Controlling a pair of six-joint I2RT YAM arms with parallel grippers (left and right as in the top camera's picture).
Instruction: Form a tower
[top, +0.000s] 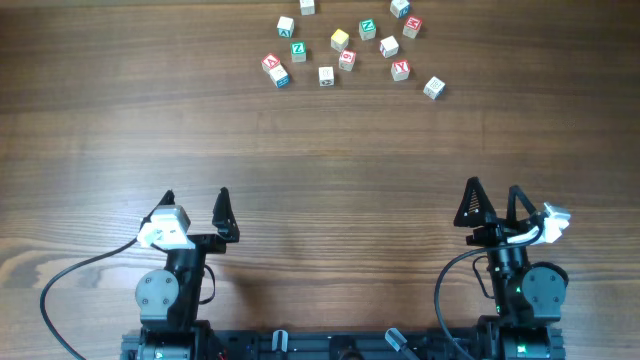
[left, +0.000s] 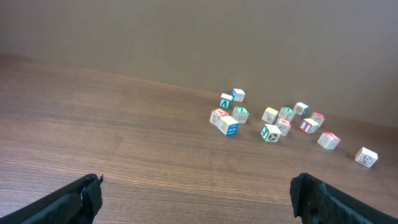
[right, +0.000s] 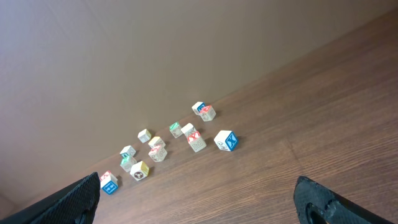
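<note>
the alphabet cubes (top: 346, 59) lie scattered singly at the far side of the bench (top: 330, 170), each flat on the wood. the blue-edged cube (top: 279, 76) sits at the left end of the group, just beside a red-edged cube (top: 270, 62). the left gripper (top: 195, 197) and right gripper (top: 493, 190) hover near the front edge, well apart from the cubes, jaws spread wide, holding nothing.

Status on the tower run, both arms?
Left claw open, empty, at near edge. Right claw same. Letter cubes loose at far side, none visibly stacked. Nothing between claws and cubes.
</note>
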